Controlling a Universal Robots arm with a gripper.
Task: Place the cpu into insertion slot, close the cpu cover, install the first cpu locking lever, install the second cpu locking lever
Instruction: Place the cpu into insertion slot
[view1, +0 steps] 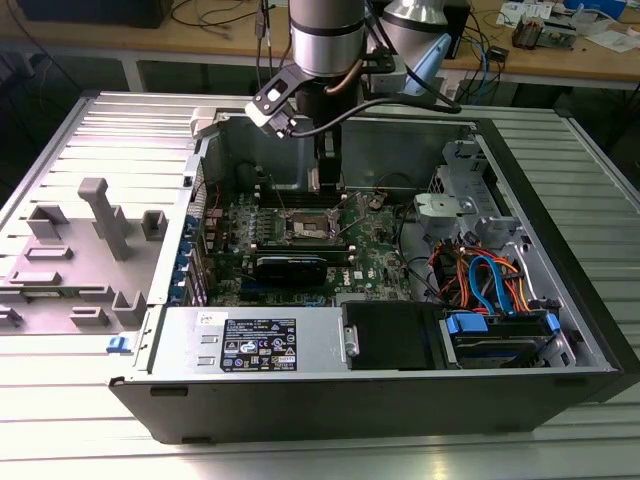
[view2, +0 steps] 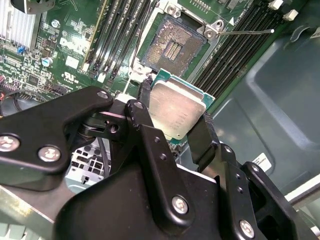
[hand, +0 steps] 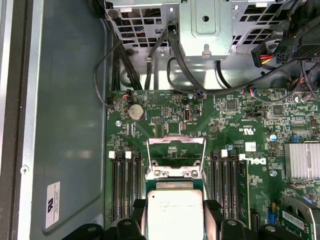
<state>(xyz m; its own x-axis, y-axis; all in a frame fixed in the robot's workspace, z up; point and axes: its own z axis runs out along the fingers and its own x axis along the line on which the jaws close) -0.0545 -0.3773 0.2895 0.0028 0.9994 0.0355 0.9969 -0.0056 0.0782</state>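
Fingers (view2: 145, 120) of the gripper (view2: 174, 117) were clenched on two opposite edges of the cpu (view2: 180, 102), whose metal top carried faint engraved lines that could not be made out. A white label (hand: 52, 204) sat on the grey case wall (hand: 70, 125) out to one side of the fingers. White lettering marked the green motherboard (hand: 240, 125), and a black-and-white label (view1: 258, 345) lay on the power supply. The insertion slot (view2: 172, 47) lay bare just beyond the fingertips, apart from the chip. In the first wrist view the cpu cover (hand: 176, 142) stood raised at the far side of the slot. Long black memory slots (view2: 117, 35) flanked the fingers on both sides, close by. The case was open above, and it rested on the slatted bench (view1: 580, 440).
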